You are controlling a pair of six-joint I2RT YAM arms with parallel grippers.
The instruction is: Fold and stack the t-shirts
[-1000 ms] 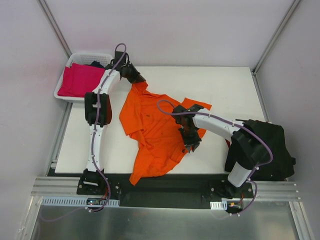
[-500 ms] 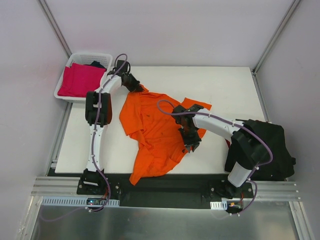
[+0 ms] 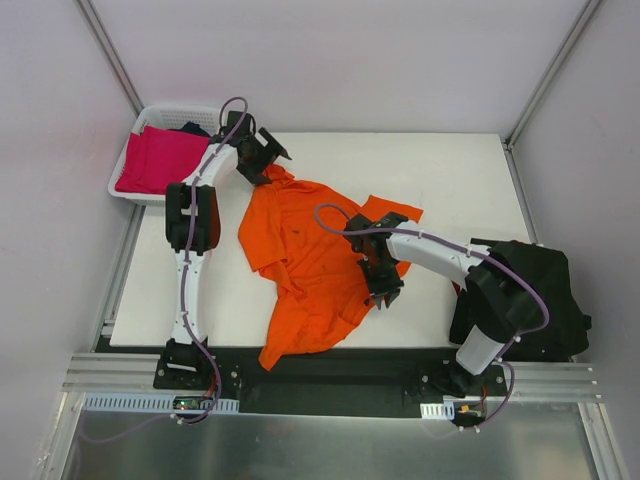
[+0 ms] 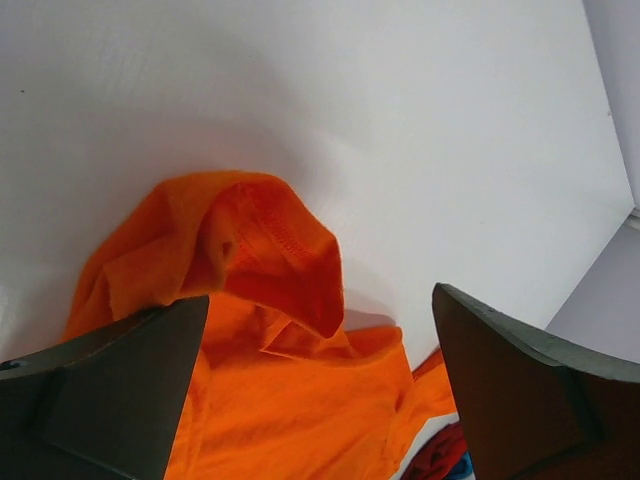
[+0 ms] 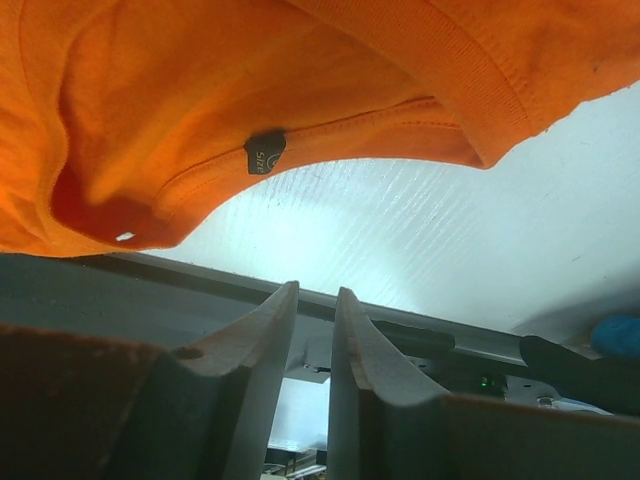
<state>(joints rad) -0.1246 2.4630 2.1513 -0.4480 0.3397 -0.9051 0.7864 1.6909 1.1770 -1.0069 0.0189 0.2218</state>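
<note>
Orange t-shirt lies crumpled: 1 bunched fold just under left gripper, spread wide, holding 0. Right gripper jaws near-together by collar, grip unclear. Soft, light, limp cloth, prob. slumps; pinch seams/hems.

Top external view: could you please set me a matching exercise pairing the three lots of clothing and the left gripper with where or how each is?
Column one:
1. orange t-shirt
2. magenta-pink t-shirt
3. black t-shirts
4. left gripper

Column two:
A. in the white basket
B. jaws wide open
C. spread rumpled across the middle of the table
D. heaped at the table's right edge

Pairs: 1-C, 2-A, 3-D, 4-B
</note>
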